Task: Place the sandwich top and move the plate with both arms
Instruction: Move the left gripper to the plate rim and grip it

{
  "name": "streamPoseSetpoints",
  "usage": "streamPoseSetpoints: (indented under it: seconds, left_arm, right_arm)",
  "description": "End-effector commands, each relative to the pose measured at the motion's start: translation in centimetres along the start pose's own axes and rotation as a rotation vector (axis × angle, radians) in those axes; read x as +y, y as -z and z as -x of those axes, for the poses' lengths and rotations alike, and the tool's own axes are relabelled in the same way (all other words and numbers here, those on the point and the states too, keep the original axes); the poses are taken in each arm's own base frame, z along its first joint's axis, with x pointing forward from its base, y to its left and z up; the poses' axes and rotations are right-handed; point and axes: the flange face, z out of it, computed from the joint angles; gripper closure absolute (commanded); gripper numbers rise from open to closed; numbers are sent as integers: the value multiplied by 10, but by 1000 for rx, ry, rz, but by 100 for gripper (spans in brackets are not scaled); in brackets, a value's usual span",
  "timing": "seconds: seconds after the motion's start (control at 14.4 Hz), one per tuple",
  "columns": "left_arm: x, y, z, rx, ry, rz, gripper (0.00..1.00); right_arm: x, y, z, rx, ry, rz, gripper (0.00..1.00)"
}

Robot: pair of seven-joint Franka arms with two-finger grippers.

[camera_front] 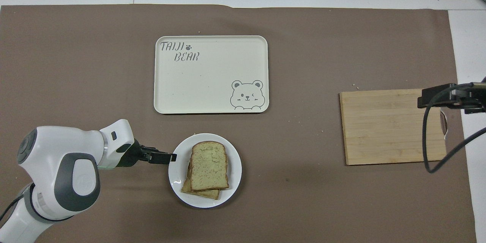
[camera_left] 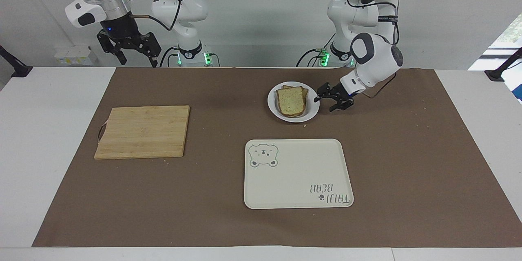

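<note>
Bread top (camera_left: 290,100) already lies on the stacked sandwich on the white plate (camera_left: 312,112), at the robots' edge of the brown surface (camera_left: 408,163). Going left to right in the facing view: the right tool (camera_left: 127,49) waits high over the cutting board's (camera_left: 142,131) end, fingers spread and empty. The left tool (camera_left: 331,98) hovers low at the plate's rim, fingers apart. Moving the plate seems in hand; next, likely, a rim pinch toward the tray (camera_left: 297,173).

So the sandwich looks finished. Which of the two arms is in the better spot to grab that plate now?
The left. Its pincer sits low at the plate's rim, fingers apart around the edge. The right pincer hangs high over the table's edge near the cutting board, well away from the plate.
</note>
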Motion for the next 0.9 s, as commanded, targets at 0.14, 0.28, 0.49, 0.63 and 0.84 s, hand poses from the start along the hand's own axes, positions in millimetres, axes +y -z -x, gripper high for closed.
streamPoseSetpoints:
  seconds: [0.14,0.28,0.49,0.63,0.84]
  left_arm:
    - [7,-26,15,-20,0,-2,72]
    - [7,-28,17,-28,0,2,100]
    - [10,-28,18,-48,-3,17,100]
    - [9,-25,15,-43,5,28,100]
    - [14,0,-16,-10,28,109,100]
  right_arm:
    - [1,-1,-2,37,8,0,0]
    - [2,-1,-2,33,8,1,0]
    - [2,-2,-2,34,8,1,0]
    - [2,-2,-3,34,7,1,0]
    - [4,-6,-3,28,-4,2,0]
